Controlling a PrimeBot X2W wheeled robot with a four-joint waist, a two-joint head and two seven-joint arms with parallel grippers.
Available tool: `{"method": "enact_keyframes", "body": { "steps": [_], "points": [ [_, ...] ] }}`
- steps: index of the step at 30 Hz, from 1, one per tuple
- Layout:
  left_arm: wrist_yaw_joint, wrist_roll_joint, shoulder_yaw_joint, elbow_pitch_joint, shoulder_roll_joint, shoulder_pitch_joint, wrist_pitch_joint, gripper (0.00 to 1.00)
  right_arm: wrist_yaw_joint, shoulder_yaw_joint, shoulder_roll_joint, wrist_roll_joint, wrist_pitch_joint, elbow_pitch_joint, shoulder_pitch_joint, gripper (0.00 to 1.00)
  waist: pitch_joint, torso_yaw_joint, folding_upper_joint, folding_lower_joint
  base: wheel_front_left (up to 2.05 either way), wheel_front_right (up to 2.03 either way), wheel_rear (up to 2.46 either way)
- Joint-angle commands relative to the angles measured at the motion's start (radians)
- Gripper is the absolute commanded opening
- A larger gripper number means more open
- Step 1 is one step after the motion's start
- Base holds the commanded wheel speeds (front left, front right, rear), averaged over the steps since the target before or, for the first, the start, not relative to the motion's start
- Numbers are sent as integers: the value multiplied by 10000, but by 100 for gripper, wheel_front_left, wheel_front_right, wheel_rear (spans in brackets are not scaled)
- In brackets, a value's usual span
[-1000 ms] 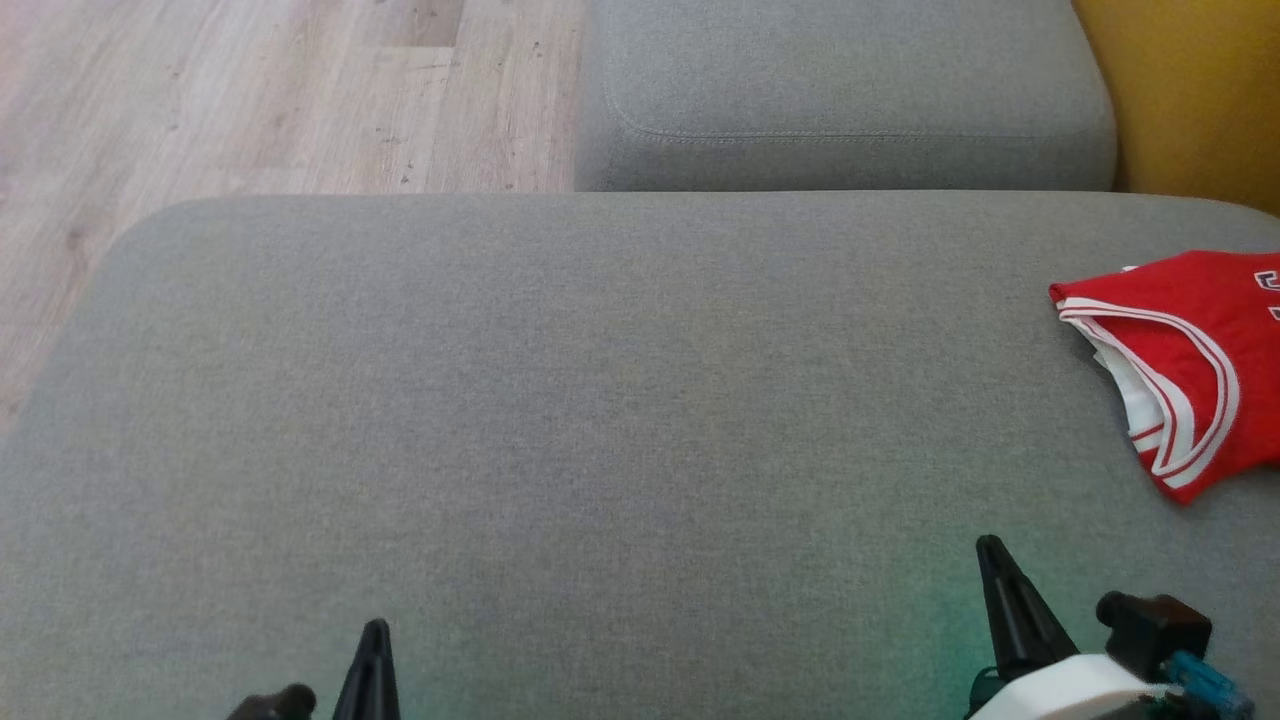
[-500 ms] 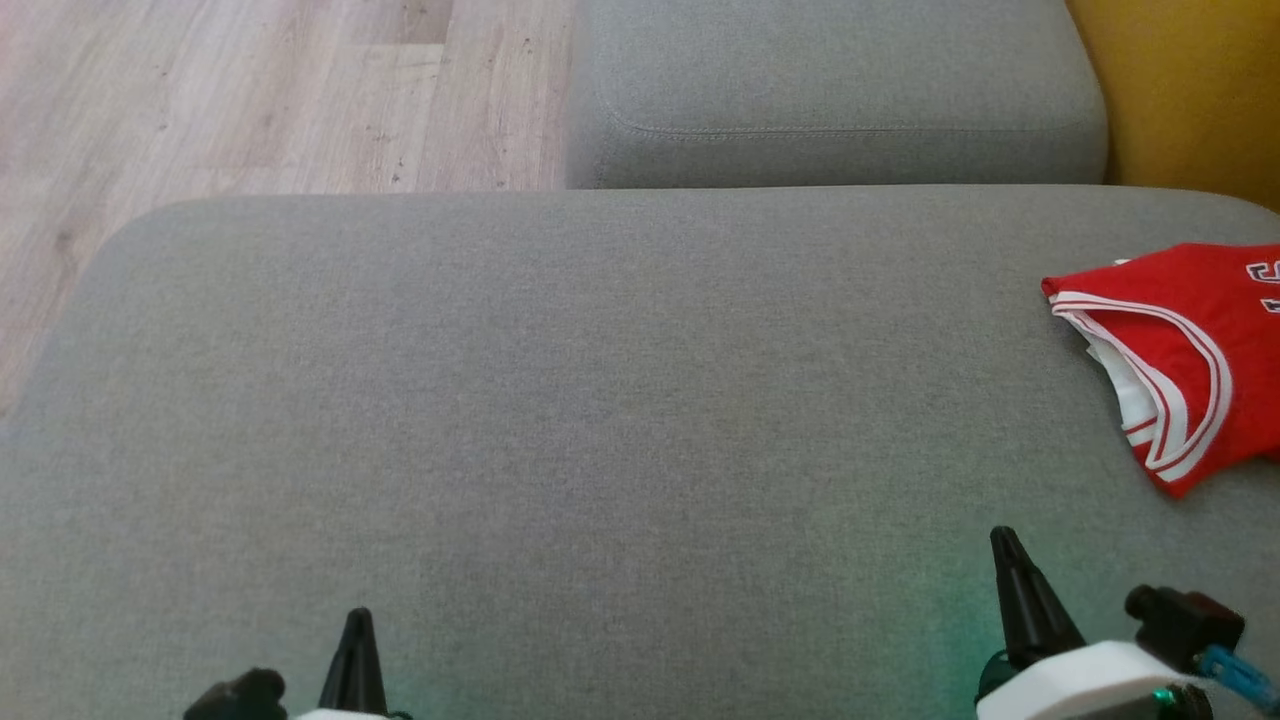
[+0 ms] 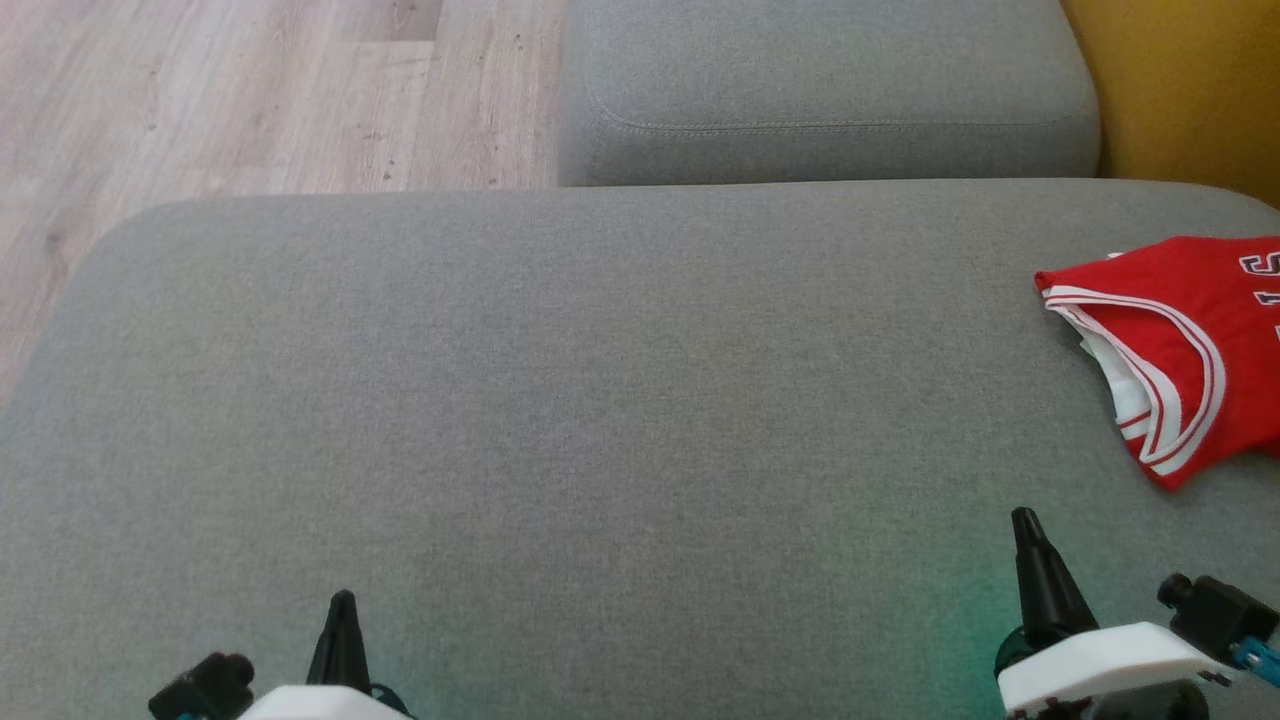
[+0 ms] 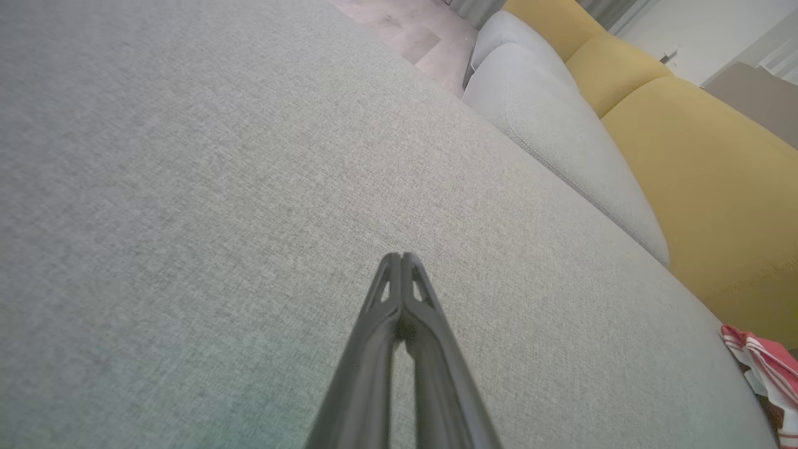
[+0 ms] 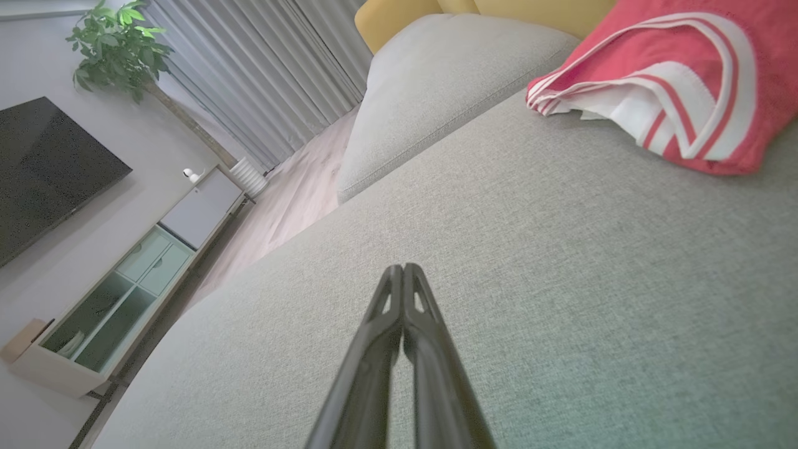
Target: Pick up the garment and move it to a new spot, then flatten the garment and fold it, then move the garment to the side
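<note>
We see the garment (image 3: 1190,300), a red sleeveless jersey with white and red banded trim, lying folded at the far right edge of the big grey seat cushion (image 3: 600,400). Part of it runs off the head view's right side. Dark characters outlined in white sit on its red cloth right at that edge. They look like a "1" and a "5" or "S", but they are cut off, so we cannot read them with certainty. We can make out no brand mark or label on the cloth.

Our right gripper (image 3: 1025,522) hovers low over the cushion, near the garment but clear of it, with the jersey ahead and to its right. In the right wrist view its two dark fingers are pressed together at the tips (image 5: 403,268), with nothing between them. The jersey's trimmed, layered edge (image 5: 673,75) lies beyond them at the upper right.

Our left gripper (image 3: 342,602) is well apart from the garment, over bare grey fabric. Its fingers also meet tip to tip (image 4: 402,257) and carry nothing. A sliver of the red cloth (image 4: 764,368) shows far to the right.

Behind the seat we see a second grey cushion (image 3: 830,90), a yellow sofa (image 3: 1190,90) and pale wood floor (image 3: 200,100).
</note>
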Motion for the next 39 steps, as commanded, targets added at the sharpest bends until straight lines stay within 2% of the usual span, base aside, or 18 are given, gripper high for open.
{"method": "enact_keyframes", "body": {
  "steps": [1,39],
  "points": [
    [-107,-218,373,-262,-3,-560,73,0,-2,8,-195,366,37,-271,-518,0,7,-12,0,-1,0,0,0],
    [-1385,-3140,2301,-145,-726,-1159,1096,0,-5,-450,-270,4810,504,48,-1328,0,142,-301,0,-1,0,0,0]
  ]
}}
